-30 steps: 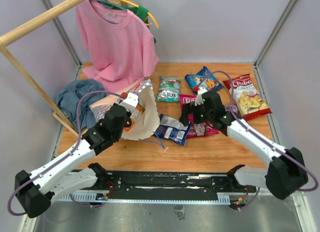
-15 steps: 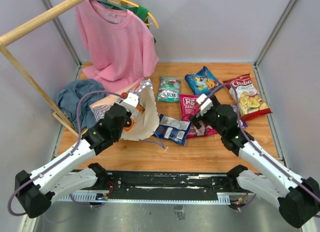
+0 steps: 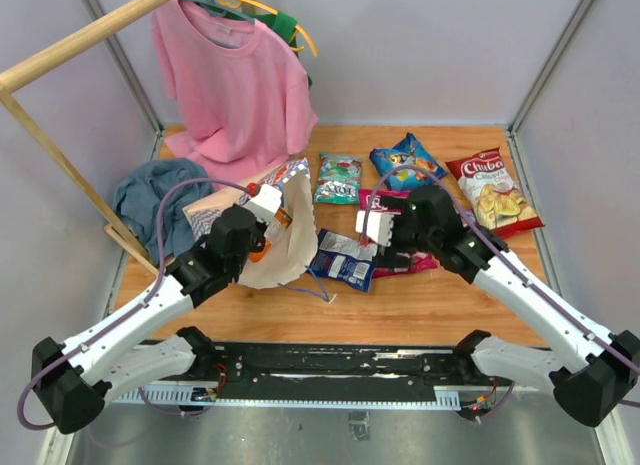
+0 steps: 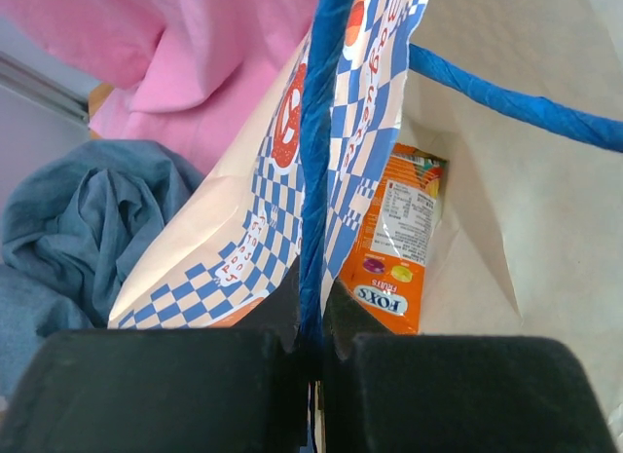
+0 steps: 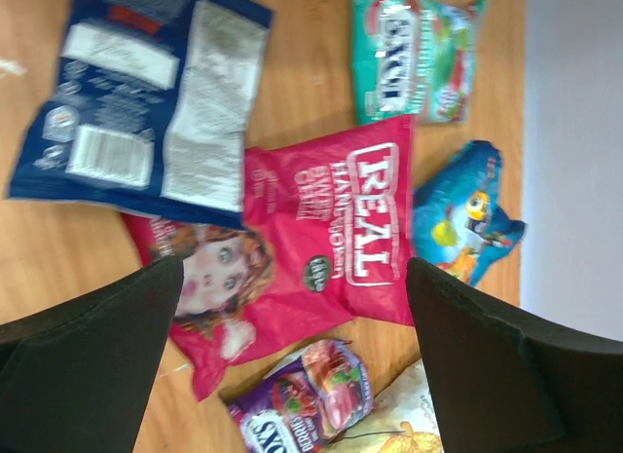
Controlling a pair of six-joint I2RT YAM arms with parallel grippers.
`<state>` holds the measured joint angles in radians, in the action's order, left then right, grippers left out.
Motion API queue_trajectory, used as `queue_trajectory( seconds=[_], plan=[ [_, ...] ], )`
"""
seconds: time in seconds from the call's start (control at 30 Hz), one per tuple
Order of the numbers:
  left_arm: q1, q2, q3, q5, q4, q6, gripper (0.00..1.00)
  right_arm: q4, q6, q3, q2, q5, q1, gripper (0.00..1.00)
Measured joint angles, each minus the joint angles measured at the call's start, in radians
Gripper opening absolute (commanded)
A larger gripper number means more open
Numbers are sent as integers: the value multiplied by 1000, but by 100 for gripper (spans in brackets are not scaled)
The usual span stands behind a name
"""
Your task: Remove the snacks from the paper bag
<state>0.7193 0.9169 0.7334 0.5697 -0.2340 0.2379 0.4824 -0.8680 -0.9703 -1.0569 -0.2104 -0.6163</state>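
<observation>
The paper bag point(image 3: 285, 240) lies open on the left of the table, its white inside showing. My left gripper point(image 3: 262, 207) is shut on its blue cord handle point(image 4: 318, 151), holding the mouth up; jaws point(image 4: 311, 312) pinch the cord. An orange FOX'S packet point(image 4: 394, 244) rests inside the bag point(image 4: 243, 248). My right gripper point(image 3: 380, 243) hangs open and empty point(image 5: 292, 268) above the pink-red REAL bag point(image 5: 311, 244). Around it lie a dark-blue packet point(image 3: 343, 258), a teal packet point(image 3: 339, 178), a blue bag point(image 3: 405, 162), a purple packet point(image 5: 307, 399) and Chiba chips point(image 3: 492, 192).
A pink T-shirt point(image 3: 235, 80) hangs from a wooden rack point(image 3: 60, 60) at the back left. A blue-grey cloth point(image 3: 150, 200) is heaped left of the bag. Grey walls close the table on three sides.
My right arm drew back to the right, then swung left and now hovers over the REAL bag and dark-blue packet. The left gripper kept its hold on the cord.
</observation>
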Motion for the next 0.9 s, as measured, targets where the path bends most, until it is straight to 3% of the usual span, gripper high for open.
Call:
queue_trajectory(
  seconds=[0.33, 0.6, 0.9],
  plan=[
    [-4, -17, 0, -11, -1, -4, 1, 83, -9, 200, 5, 139, -165, 98],
    [-4, -21, 0, -11, -2, -4, 1, -156, -97, 364, 48, 272, -224, 93],
    [-4, -25, 0, -11, -3, -4, 1, -365, -172, 391, 30, 286, -227, 87]
  ],
)
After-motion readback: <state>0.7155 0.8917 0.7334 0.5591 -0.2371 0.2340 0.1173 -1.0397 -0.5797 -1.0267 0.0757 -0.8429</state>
